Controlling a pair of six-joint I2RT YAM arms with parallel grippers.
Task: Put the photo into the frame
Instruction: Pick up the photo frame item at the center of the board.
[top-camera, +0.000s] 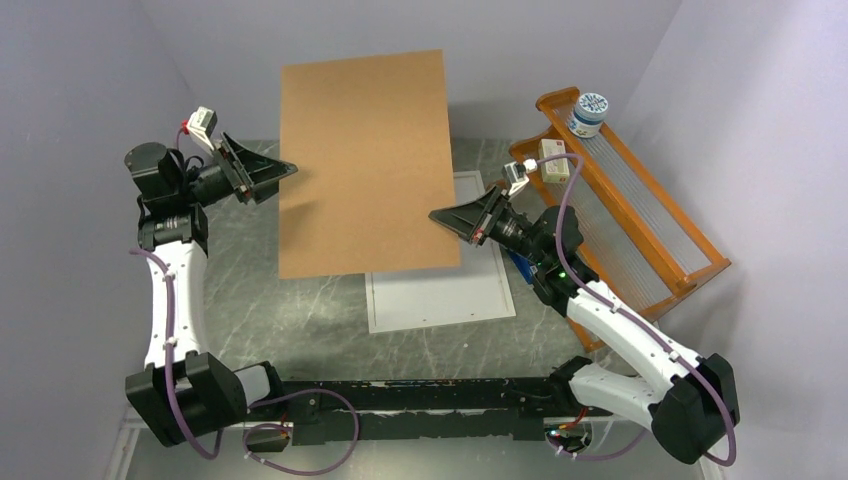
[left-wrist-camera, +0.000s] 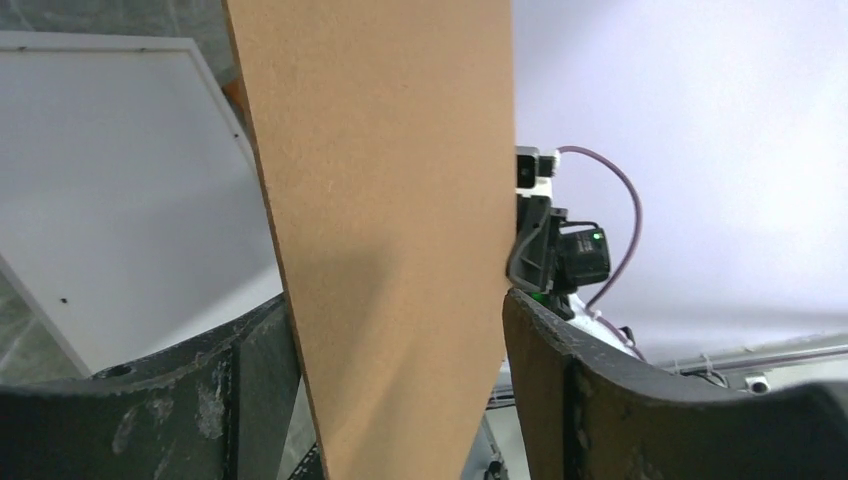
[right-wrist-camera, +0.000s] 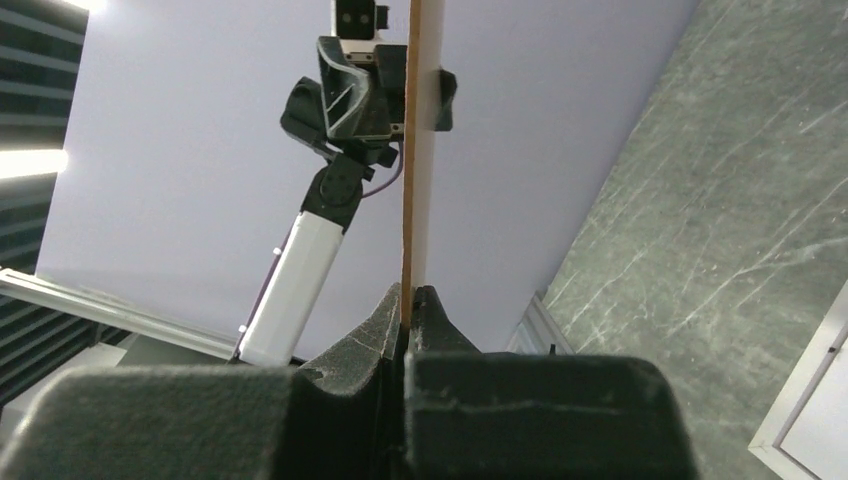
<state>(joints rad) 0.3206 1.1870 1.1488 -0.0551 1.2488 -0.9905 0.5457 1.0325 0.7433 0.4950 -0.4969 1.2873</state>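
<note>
- The brown board (top-camera: 365, 160) is up in the air above the table (top-camera: 300, 320), held roughly upright between the two arms, with its broad face towards the overhead camera.
- The right gripper (top-camera: 440, 215) is clamped on the board's right edge, low down. In its own wrist view the two fingers (right-wrist-camera: 385, 320) are pressed together with the thin sheet pinched between them, and the board runs straight up from the pinch.
- The left gripper (top-camera: 280, 172) is at the board's left edge, at about mid-height. Its fingers stand wide apart, one on each side of the sheet.
- In the left wrist view the board (left-wrist-camera: 390, 250) slants up between the two dark fingers (left-wrist-camera: 600, 400). Whether either pad actually presses on it cannot be told.
- From the right wrist camera the left gripper shows at the far edge of the board (right-wrist-camera: 410, 150), again straddling it.
- The frame (top-camera: 440, 318) lies flat on the table between the arms, nearer the right one. Its far part is hidden behind the raised board, and the near part shows a thin pale rim around a plain white surface.
- Whether that white surface is the back of the photo cannot be told, as no printed side shows in any view.
- The frame also shows in the left wrist view as a white panel (left-wrist-camera: 110, 180) to the left of the board.
- An orange rack (top-camera: 628, 212) sits on the right of the table, running diagonally away from the right arm.
- At the rack's far end stand a small round jar (top-camera: 588, 113) and a small pale box (top-camera: 553, 160) — the box just beside the right wrist camera.
</note>
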